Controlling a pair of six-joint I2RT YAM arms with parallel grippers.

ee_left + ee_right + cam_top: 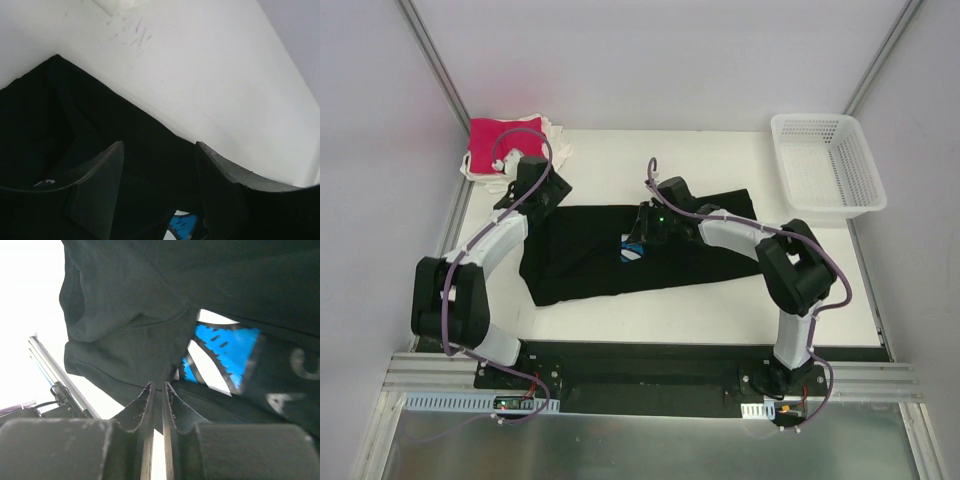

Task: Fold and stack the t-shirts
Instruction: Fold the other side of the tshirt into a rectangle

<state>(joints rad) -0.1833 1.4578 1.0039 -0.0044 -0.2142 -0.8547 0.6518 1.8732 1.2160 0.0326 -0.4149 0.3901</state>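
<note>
well, the black t-shirt (570, 265) lies spread across the middle of the white table (720, 310), wrinkled, with a bit of its blue print (632, 251) showing near the centre

the right gripper (157, 390) is above the middle of that shirt, just beside the print; its fingers (141, 407) are pressed nearly together with only a thin slit between them, and their tips are over the black cloth, not gripping it

the left gripper (159, 170) hangs over the shirt's back-left part, close to where the dark edge meets bare table; its two fingers (100, 185) stand well apart with nothing between them, only black cloth below

in the back-left corner a magenta-pink t-shirt (498, 140) lies folded on top of white t-shirts (556, 135), near the left arm's wrist but apart from the black one

at the back-right a white mesh basket (825, 165) sits on the table's edge, well apart from all the shirts; from above i can see nothing in it but its own mesh
</note>
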